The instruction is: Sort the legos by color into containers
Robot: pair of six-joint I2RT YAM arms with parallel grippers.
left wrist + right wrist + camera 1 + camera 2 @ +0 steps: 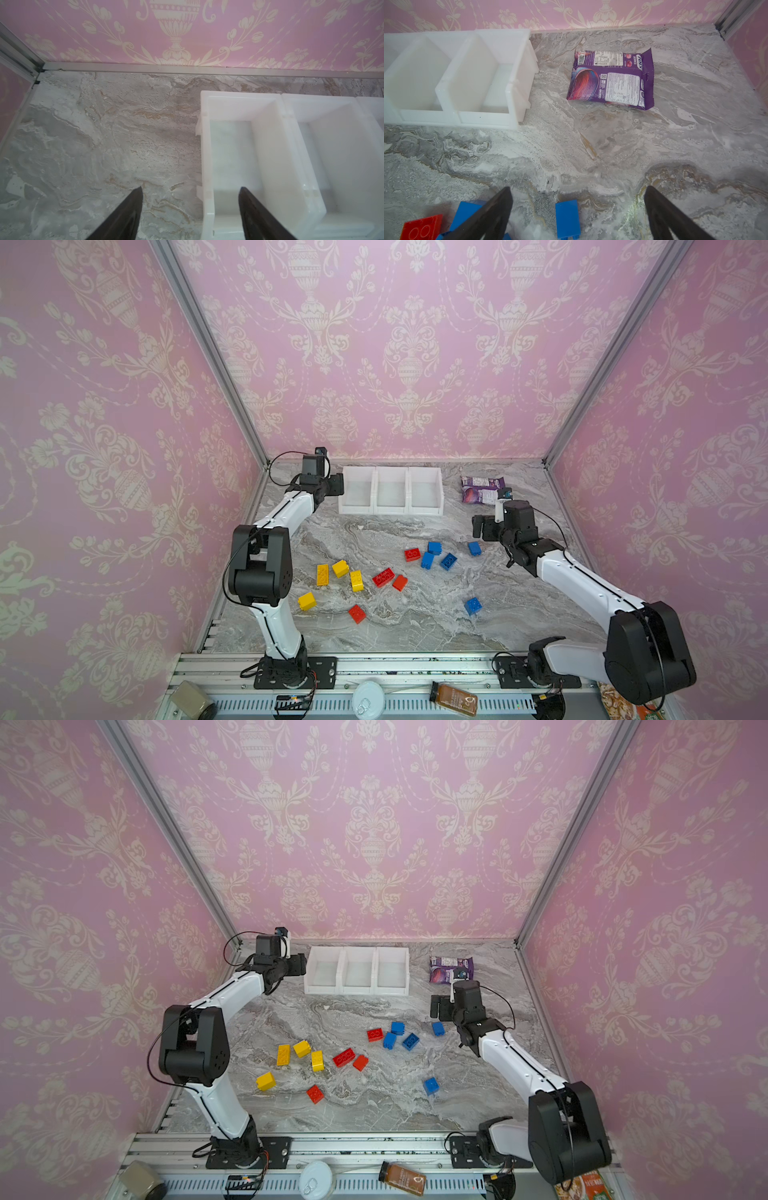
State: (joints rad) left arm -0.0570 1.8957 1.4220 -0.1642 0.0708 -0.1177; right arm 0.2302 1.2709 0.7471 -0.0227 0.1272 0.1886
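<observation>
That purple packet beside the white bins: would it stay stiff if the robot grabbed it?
Probably floppy: the packet looks like thin, wrinkled film. Likely light for its size, since it lies nearly flat. Its glossy surface might slip in a pinch.

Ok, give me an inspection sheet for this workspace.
Surface: grey marbled table, no spills seen.
Job's things: thirteen legos loose on the table, four yellow, four red and five blue; three joined white bins at the back, all empty.
Clutter: purple packet right of the bins; bottle and can on the front rail.
Pincers: left pincer open and empty, astride the leftmost bin's outer wall; right pincer open and empty, above the table by the blue legos.
Cables: black cables loop beside each arm, touching no legos.
Surroundings: pink patterned walls, aluminium frame.
</observation>
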